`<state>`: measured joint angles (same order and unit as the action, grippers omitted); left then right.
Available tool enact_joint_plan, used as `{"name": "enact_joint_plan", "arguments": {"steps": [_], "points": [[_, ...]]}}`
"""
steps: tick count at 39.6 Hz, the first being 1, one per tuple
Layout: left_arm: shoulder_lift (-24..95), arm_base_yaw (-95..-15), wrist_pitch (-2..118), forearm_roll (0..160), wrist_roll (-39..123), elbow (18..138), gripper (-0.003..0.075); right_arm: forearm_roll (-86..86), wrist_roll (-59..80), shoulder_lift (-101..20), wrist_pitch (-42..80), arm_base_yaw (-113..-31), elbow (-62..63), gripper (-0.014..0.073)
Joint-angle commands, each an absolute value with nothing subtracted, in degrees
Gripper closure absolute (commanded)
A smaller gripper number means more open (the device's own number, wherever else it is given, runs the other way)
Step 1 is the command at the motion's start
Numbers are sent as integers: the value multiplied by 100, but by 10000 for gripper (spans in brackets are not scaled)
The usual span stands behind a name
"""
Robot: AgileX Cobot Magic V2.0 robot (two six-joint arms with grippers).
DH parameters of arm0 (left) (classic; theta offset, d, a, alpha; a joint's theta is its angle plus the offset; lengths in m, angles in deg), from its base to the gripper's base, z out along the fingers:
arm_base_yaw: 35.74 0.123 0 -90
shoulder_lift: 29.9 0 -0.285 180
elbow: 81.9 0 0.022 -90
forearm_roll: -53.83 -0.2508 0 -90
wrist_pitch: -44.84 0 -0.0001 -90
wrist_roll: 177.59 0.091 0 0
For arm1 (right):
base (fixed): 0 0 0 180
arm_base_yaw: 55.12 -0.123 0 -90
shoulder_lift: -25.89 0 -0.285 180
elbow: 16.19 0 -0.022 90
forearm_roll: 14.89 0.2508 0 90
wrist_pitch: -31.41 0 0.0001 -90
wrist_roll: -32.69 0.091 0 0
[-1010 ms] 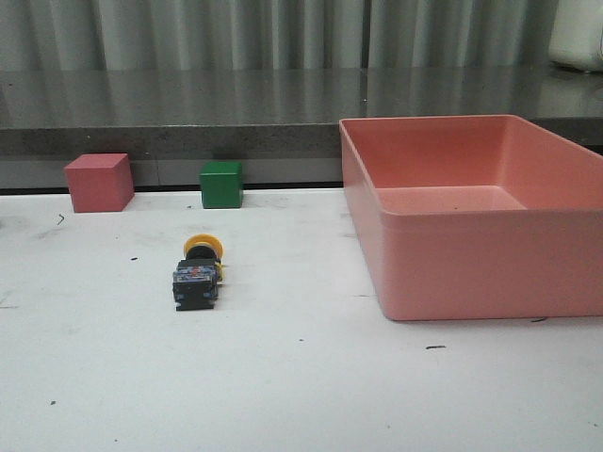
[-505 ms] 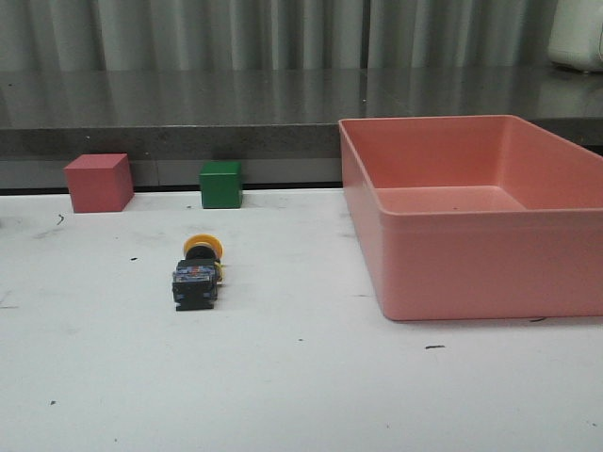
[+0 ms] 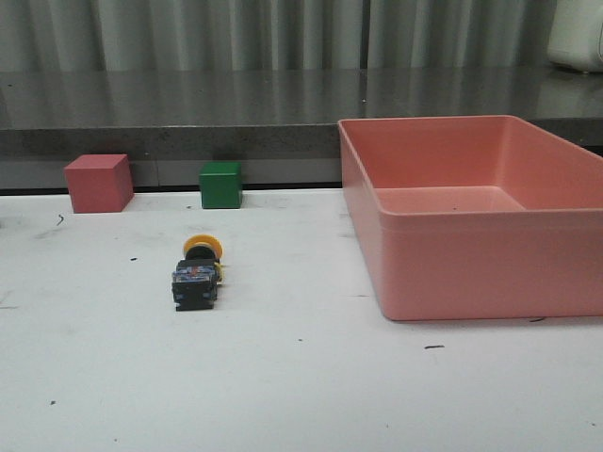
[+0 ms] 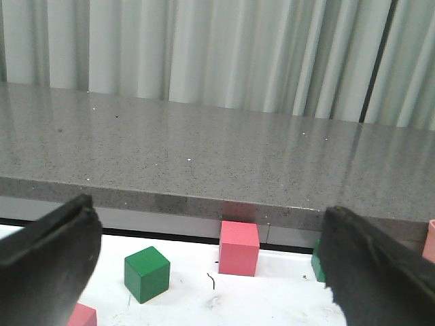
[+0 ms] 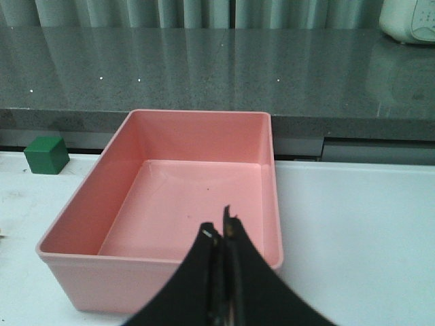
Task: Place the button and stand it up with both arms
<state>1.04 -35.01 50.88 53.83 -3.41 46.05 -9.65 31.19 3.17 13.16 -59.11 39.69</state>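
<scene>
The button (image 3: 198, 273) lies on its side on the white table, left of the middle in the front view. Its yellow cap (image 3: 203, 247) points away from me and its black body with the bluish base faces me. It does not show in either wrist view. Neither arm shows in the front view. My left gripper (image 4: 207, 217) is open and empty, its dark fingers (image 4: 47, 258) wide apart above the table's back edge. My right gripper (image 5: 218, 229) is shut and empty, above the near wall of the pink bin (image 5: 163, 273).
The pink bin (image 3: 471, 264) fills the table's right side. A pink cube (image 3: 98, 183) and a green cube (image 3: 221, 185) stand against the grey ledge behind the button. The left wrist view shows a green cube (image 4: 146, 274) and a pink cube (image 4: 238, 247).
</scene>
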Motion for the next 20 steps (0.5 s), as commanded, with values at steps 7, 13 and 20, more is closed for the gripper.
{"name": "enact_joint_plan", "arguments": {"steps": [7, 13, 20], "points": [[193, -3523, 4579, 5353, -345, 4807, 102, -1012, 3063, 363, 1749, -5881, 3827, 664], [393, -3523, 4453, 5383, -345, 4807, 102, -1012, 3063, 363, 1749, -5881, 3827, 664], [1222, -3665, 4787, 5444, -345, 5132, 102, -1012, 3063, 363, 1749, -5881, 3827, 664]]}}
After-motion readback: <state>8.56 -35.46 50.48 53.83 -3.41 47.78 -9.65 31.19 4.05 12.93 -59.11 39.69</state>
